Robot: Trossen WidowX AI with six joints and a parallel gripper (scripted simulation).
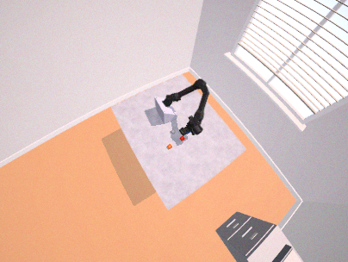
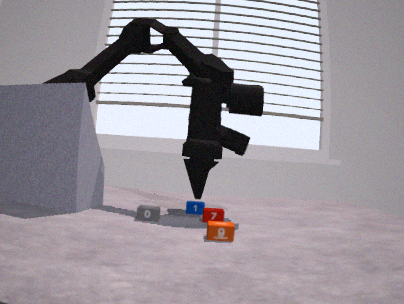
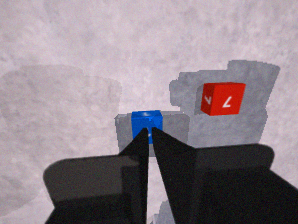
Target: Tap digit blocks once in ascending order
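Note:
My gripper [image 2: 198, 197] [image 3: 149, 131] is shut with nothing between its tips. The tips point down just above the blue block [image 2: 195, 207] [image 3: 146, 120], which shows a 1, and cover part of it in the wrist view. The red block [image 1: 182, 138] [image 2: 213, 215] [image 3: 229, 99] shows a 7 and sits to the right of the blue one. The orange block [image 1: 169, 146] [image 2: 220, 231] shows what looks like an underlined 9, nearest the exterior camera. The grey block [image 2: 148, 213] shows a 0 and sits left of the others in that view.
A pale grey box-like block [image 1: 165, 110] [image 2: 42, 147] stands by the arm's base, left of the digit blocks in the exterior view. The arm's shadow falls around the blue and red blocks. A dark drawer cabinet [image 1: 243, 233] is far off at the lower right.

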